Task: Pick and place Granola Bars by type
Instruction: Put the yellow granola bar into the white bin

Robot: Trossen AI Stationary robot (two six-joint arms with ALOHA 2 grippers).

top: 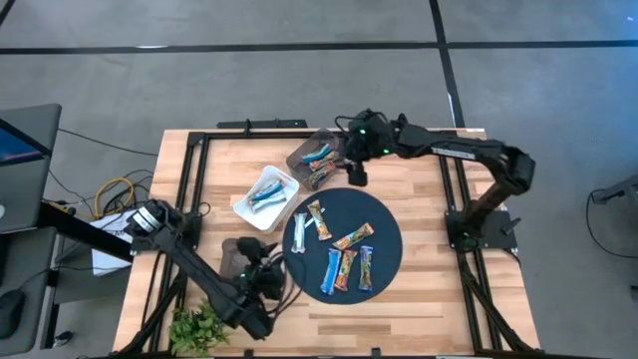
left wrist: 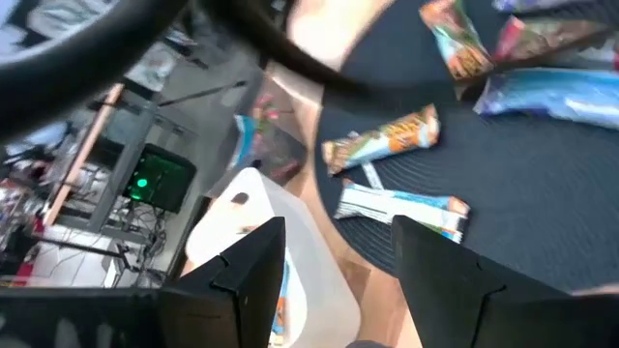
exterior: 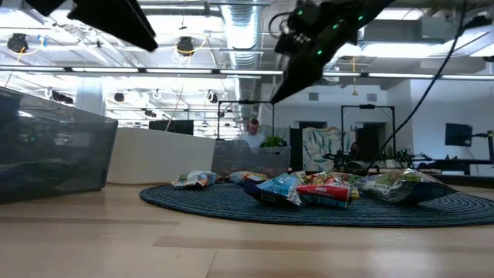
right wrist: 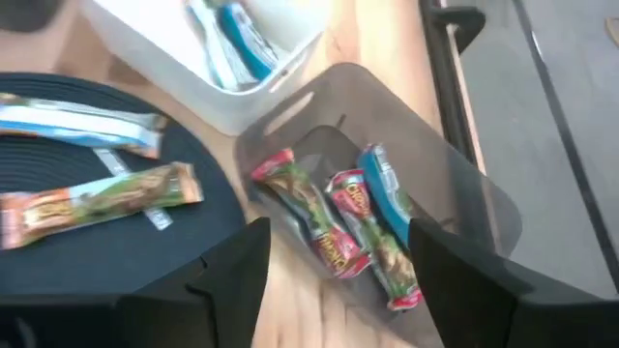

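Below my right gripper (right wrist: 329,280), whose fingers stand wide apart with nothing between them, sits the dark tray (right wrist: 464,184), upper centre of the high view, holding red-wrapped bars (right wrist: 334,227). Six granola bars (top: 339,254) wait on the round mat (top: 384,224). I should lift straight up, clearing the rim, then reach for another red one. My left gripper (left wrist: 334,261) hovers open, empty, at lower left.

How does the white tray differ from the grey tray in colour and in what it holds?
The white tray is opaque white; the grey tray is smoky and see-through. The white tray holds blue and white bars; the grey tray holds red bars and a blue one. Both are rectangular and stand on the table beside the dark mat.
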